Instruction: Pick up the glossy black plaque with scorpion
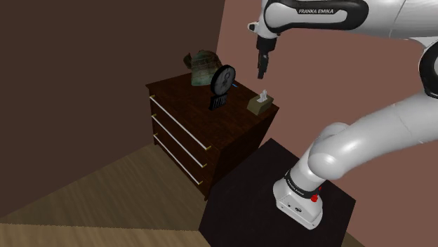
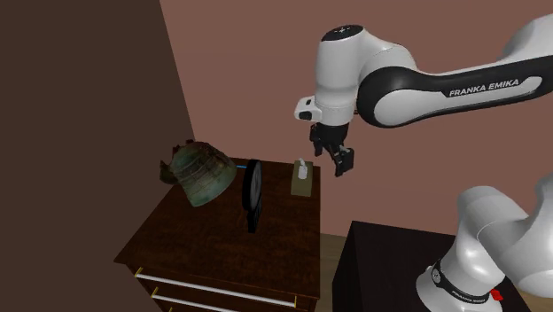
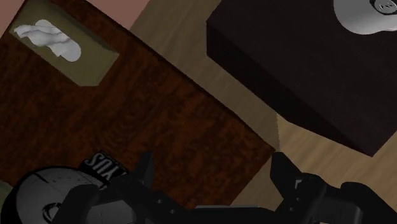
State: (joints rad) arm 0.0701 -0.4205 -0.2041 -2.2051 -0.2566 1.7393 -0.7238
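Note:
The plaque is a round glossy black disc on a small lettered base, standing upright in the middle of the dark wooden dresser. In the second exterior view the plaque shows nearly edge-on. My gripper hangs open in the air well above the dresser, to the shoulder view's right of the plaque and over the tissue box. In the wrist view the gripper has nothing between its fingers, and the plaque lies off beside one finger.
A greenish dented metal-looking object sits behind the plaque on the dresser. The tissue box stands near the wall. The dresser has three drawers. The dark stand is close beside it, over wooden floor.

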